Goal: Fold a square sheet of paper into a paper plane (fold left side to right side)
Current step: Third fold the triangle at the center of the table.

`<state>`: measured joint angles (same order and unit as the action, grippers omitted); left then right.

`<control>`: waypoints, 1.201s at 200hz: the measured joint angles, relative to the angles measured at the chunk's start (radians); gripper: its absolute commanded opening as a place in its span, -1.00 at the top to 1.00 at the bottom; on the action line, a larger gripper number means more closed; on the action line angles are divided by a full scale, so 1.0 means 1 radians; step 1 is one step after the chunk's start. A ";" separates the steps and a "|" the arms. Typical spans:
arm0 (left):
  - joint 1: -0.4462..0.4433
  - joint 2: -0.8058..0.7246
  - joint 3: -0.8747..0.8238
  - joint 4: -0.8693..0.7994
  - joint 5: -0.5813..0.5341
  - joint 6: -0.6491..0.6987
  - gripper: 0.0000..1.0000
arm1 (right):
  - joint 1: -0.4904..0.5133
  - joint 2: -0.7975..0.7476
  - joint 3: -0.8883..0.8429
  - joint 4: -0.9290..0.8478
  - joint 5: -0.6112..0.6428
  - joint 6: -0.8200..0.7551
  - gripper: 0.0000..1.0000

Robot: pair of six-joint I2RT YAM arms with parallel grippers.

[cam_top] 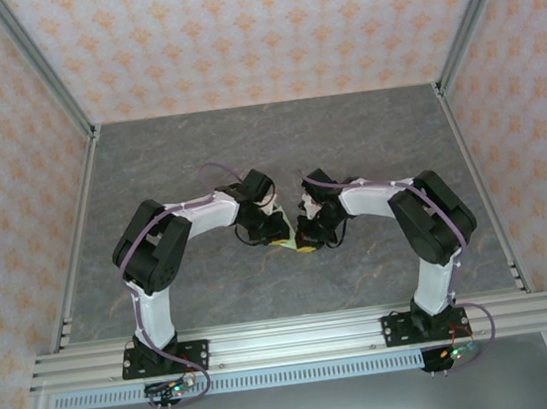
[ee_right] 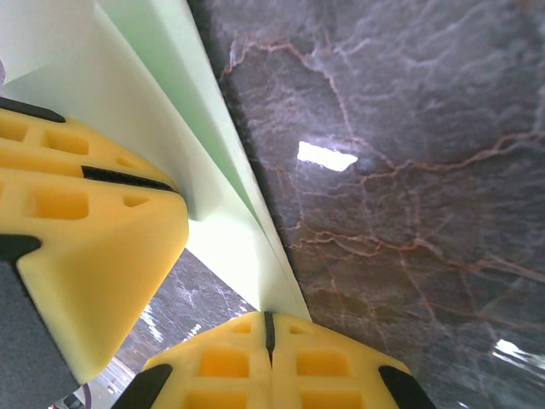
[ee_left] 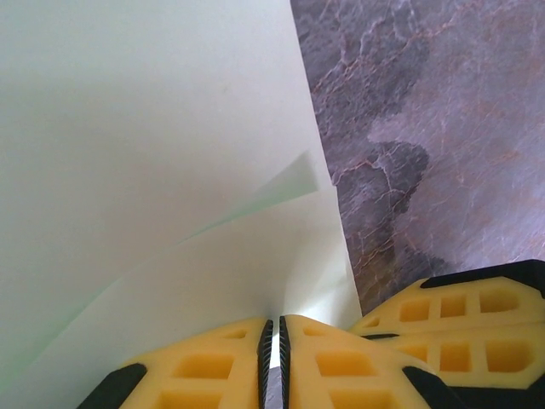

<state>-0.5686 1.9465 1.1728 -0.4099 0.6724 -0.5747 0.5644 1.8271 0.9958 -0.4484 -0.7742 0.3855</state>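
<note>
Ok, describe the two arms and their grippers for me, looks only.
Both the left arm and right arm have white links, black joint housings and black base plates, with a purple cable trailing along each. The left gripper and right gripper carry chunky yellow fingers with rectangular pockets and black trim.

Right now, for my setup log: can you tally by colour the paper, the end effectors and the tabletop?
Pale green: 1, the sheet of paper
Yellow: 2, the left end effector and the right end effector
Grey marbled: 1, the table
Total: 4
</note>
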 measured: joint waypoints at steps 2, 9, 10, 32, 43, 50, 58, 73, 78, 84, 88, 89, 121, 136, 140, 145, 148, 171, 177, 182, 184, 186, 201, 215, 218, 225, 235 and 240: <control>0.002 0.000 -0.001 0.001 0.000 0.000 0.71 | 0.000 0.000 0.000 0.000 0.000 0.000 1.00; 0.006 -0.001 -0.006 0.004 0.003 0.002 0.71 | 0.000 0.001 0.001 -0.001 0.000 0.000 1.00; 0.006 -0.001 -0.006 0.004 0.003 0.002 0.71 | 0.000 0.001 0.001 -0.001 0.000 0.000 1.00; 0.018 -0.012 -0.024 0.014 0.008 0.021 0.71 | 0.000 0.001 0.001 -0.002 0.000 0.000 1.00; 0.027 -0.019 -0.033 0.015 0.008 0.031 0.71 | 0.000 0.001 0.001 -0.001 0.000 0.000 1.00; 0.034 -0.022 -0.038 0.016 0.008 0.035 0.71 | 0.000 0.000 0.001 0.000 0.000 0.000 1.00; 0.038 -0.023 -0.043 0.019 0.011 0.043 0.71 | 0.000 -0.003 0.001 0.000 0.000 0.000 1.00; 0.039 -0.024 -0.050 0.029 0.018 0.051 0.71 | 0.003 -0.009 0.001 0.000 0.007 0.000 1.00; 0.040 -0.026 -0.052 0.032 0.019 0.052 0.71 | 0.005 -0.012 0.001 0.000 0.010 0.001 1.00; 0.040 -0.027 -0.056 0.037 0.019 0.053 0.71 | 0.006 -0.016 0.001 0.000 0.016 0.005 1.00; 0.040 -0.029 -0.058 0.039 0.019 0.052 0.71 | 0.007 -0.017 0.001 0.000 0.021 0.005 1.00; 0.040 -0.029 -0.059 0.040 0.020 0.052 0.71 | 0.007 -0.018 0.001 0.000 0.021 0.006 1.00; 0.041 -0.031 -0.064 0.048 0.023 0.052 0.71 | 0.006 -0.047 0.002 -0.009 0.067 0.027 1.00; 0.041 -0.031 -0.064 0.049 0.023 0.052 0.71 | 0.007 -0.052 0.010 -0.008 0.074 0.039 1.00; 0.041 -0.031 -0.064 0.049 0.023 0.052 0.71 | 0.008 -0.052 0.014 -0.009 0.076 0.039 1.00; 0.041 -0.031 -0.064 0.049 0.023 0.052 0.71 | 0.009 -0.051 0.018 -0.008 0.078 0.042 1.00; 0.041 -0.031 -0.064 0.049 0.023 0.052 0.71 | 0.010 -0.051 0.021 -0.008 0.079 0.045 1.00; 0.042 -0.031 -0.064 0.049 0.023 0.052 0.71 | 0.024 -0.040 0.045 -0.007 0.084 0.053 1.00; 0.042 -0.031 -0.064 0.049 0.023 0.052 0.71 | 0.029 -0.033 0.051 -0.006 0.087 0.056 1.00; 0.041 -0.031 -0.064 0.049 0.023 0.052 0.71 | 0.033 -0.026 0.054 -0.004 0.089 0.058 1.00; 0.041 -0.031 -0.064 0.049 0.023 0.052 0.71 | 0.034 -0.023 0.055 -0.003 0.090 0.060 1.00; 0.041 -0.031 -0.064 0.049 0.023 0.052 0.71 | 0.036 -0.020 0.056 -0.003 0.092 0.060 1.00; 0.041 -0.031 -0.064 0.049 0.023 0.052 0.71 | 0.044 0.003 0.061 -0.001 0.104 0.064 1.00; 0.042 -0.031 -0.064 0.048 0.023 0.052 0.71 | 0.044 0.012 0.070 -0.009 0.107 0.067 1.00; 0.042 -0.032 -0.064 0.048 0.023 0.052 0.71 | 0.044 0.012 0.071 -0.009 0.112 0.067 1.00; 0.042 -0.033 -0.064 0.048 0.022 0.053 0.71 | 0.044 0.014 0.073 -0.012 0.117 0.067 1.00; 0.043 -0.033 -0.064 0.048 0.022 0.053 0.71 | 0.044 0.016 0.076 -0.017 0.121 0.067 1.00; 0.045 -0.033 -0.064 0.048 0.022 0.053 0.70 | 0.044 0.016 0.076 -0.019 0.122 0.067 1.00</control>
<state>-0.5236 1.9137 1.1088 -0.3618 0.6945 -0.5213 0.6086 1.8431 1.0721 -0.4675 -0.6521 0.4522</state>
